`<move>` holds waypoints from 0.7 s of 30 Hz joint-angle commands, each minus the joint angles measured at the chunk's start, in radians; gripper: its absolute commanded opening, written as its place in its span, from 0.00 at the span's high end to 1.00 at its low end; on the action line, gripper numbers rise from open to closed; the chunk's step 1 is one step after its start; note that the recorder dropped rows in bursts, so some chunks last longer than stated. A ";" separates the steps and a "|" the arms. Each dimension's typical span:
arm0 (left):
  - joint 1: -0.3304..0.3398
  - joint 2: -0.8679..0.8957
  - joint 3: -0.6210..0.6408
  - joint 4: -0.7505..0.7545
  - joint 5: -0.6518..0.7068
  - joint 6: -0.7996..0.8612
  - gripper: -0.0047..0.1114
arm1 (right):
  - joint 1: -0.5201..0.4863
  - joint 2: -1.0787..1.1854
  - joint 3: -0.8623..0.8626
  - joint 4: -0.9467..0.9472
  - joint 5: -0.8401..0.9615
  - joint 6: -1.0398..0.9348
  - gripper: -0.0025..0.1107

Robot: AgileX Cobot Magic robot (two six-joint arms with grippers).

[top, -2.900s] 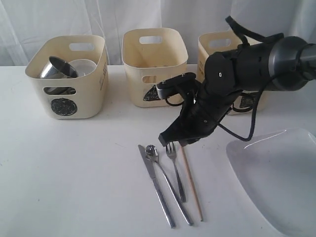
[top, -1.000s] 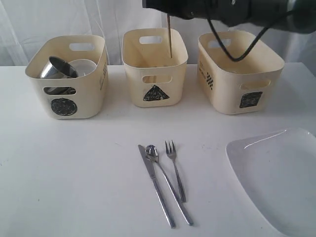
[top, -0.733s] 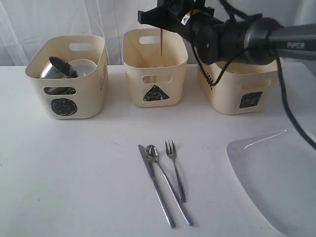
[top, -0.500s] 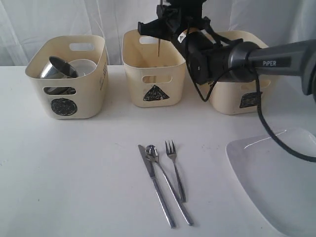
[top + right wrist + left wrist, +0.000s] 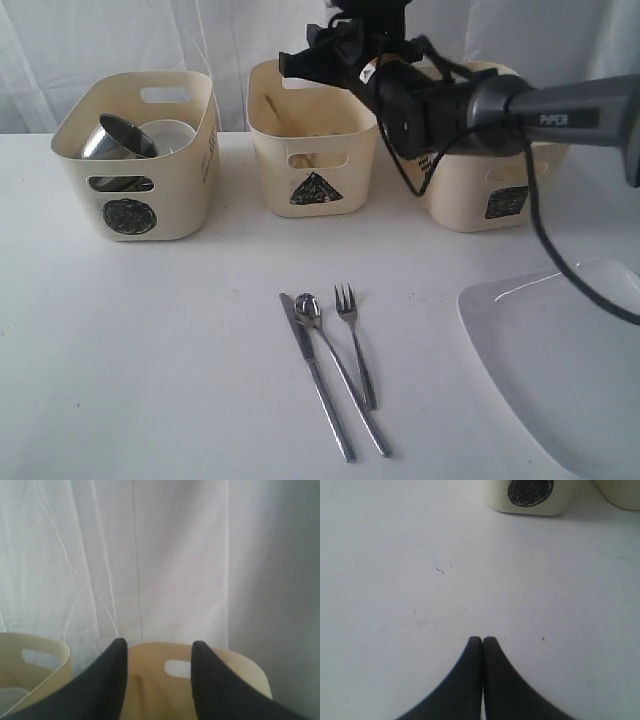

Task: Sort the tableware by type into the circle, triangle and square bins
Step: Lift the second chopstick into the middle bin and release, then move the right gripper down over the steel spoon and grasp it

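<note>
Above the triangle bin (image 5: 280, 150), the right gripper (image 5: 157, 647) hangs, jaws spread and empty. Over bare table (image 5: 420, 580), the left gripper (image 5: 482, 640) shows jaws pressed together.

The knife (image 5: 318, 385), spoon (image 5: 345, 385) and fork (image 5: 358, 355) are polished metal, bright and smooth. At four o'clock the plate (image 5: 560, 370) is glossy white. The circle bin (image 5: 170, 195), triangle bin (image 5: 335, 150) and square bin (image 5: 455, 195) look like smooth cream plastic with a soft sheen. The steel mug (image 5: 112, 140) shines; the white bowl (image 5: 175, 133) is smooth. The tabletop (image 5: 150, 350) is matt white, faintly specked. The cloth (image 5: 110, 40) at eleven o'clock is thin and white. The left pincer (image 5: 482, 639) and right pincer (image 5: 159, 647) are matt black.
</note>
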 commanded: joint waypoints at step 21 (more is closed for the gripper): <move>-0.007 -0.004 0.003 -0.005 -0.002 0.000 0.96 | 0.238 -0.582 0.540 0.190 1.252 0.028 0.98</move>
